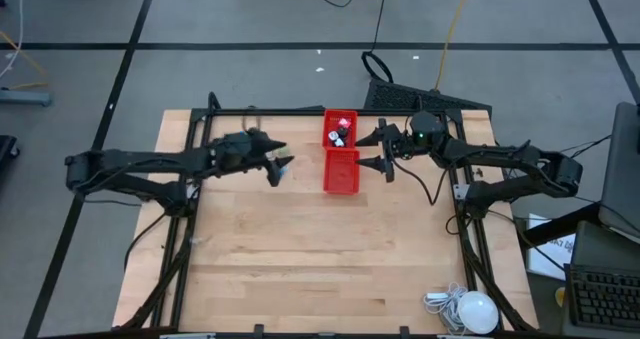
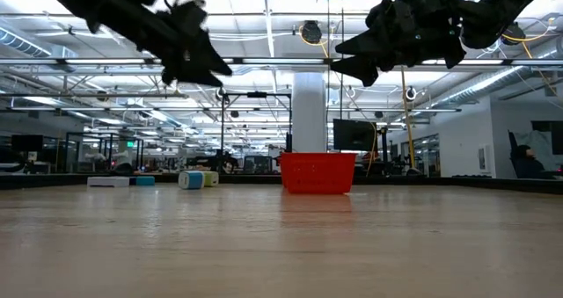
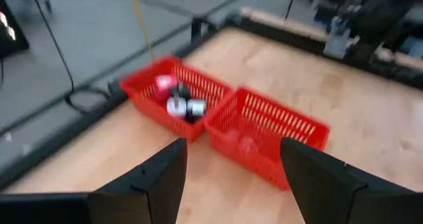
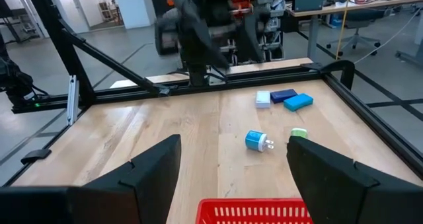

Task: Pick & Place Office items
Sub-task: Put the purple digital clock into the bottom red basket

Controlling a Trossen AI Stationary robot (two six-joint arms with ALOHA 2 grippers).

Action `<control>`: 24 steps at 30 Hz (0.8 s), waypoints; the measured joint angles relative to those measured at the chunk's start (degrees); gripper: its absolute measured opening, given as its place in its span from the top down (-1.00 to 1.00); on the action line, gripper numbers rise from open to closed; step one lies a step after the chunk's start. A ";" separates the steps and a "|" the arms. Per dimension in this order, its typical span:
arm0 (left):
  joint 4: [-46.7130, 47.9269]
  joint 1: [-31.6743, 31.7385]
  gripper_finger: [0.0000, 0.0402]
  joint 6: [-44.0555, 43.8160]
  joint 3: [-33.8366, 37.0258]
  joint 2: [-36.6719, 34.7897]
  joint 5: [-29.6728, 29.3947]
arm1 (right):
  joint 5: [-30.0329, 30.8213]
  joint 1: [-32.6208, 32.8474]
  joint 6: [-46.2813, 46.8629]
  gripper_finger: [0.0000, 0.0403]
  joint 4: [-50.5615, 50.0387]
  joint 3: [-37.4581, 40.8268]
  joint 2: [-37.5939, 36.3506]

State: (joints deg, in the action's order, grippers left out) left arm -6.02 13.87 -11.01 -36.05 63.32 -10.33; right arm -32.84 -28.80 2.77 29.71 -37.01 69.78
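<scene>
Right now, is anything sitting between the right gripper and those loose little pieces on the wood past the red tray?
Only the red tray lies between. Beyond it, bare wood leads from the open right gripper to the blue plug and green piece.

In the overhead view, the small items in the red tray's [image 1: 340,151] far compartment are too tiny to tell apart: only red, black and white specks [image 1: 340,134]. The left gripper [image 1: 281,165] covers the table beneath it, hiding the loose pieces there. In the right wrist view, the tray is cut off at the bottom edge. The left wrist view is blurred, so the tray's contents [image 3: 178,100] stay indistinct.
</scene>
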 joint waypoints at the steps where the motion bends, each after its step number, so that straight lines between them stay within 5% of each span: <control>1: 0.84 0.24 -0.21 1.13 0.00 -2.26 -0.01 | 0.00 0.00 0.31 -0.30 0.00 0.00 0.00; 10: 17.32 4.03 -0.21 5.08 0.06 -23.57 -0.44 | -0.07 -1.81 -0.70 -0.30 -4.10 0.02 -1.92; 17: 16.13 4.83 -0.21 4.48 6.93 -31.68 -0.31 | -0.02 -6.72 -2.37 -0.30 -15.51 0.31 -12.29; 24: 9.95 6.44 -0.21 1.98 14.61 -35.33 -2.15 | 4.30 -7.09 0.46 -0.30 -9.20 10.89 -23.94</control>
State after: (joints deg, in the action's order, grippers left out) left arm 3.93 20.31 -9.03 -21.45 27.99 -12.48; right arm -28.54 -35.88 3.23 20.52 -26.12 45.84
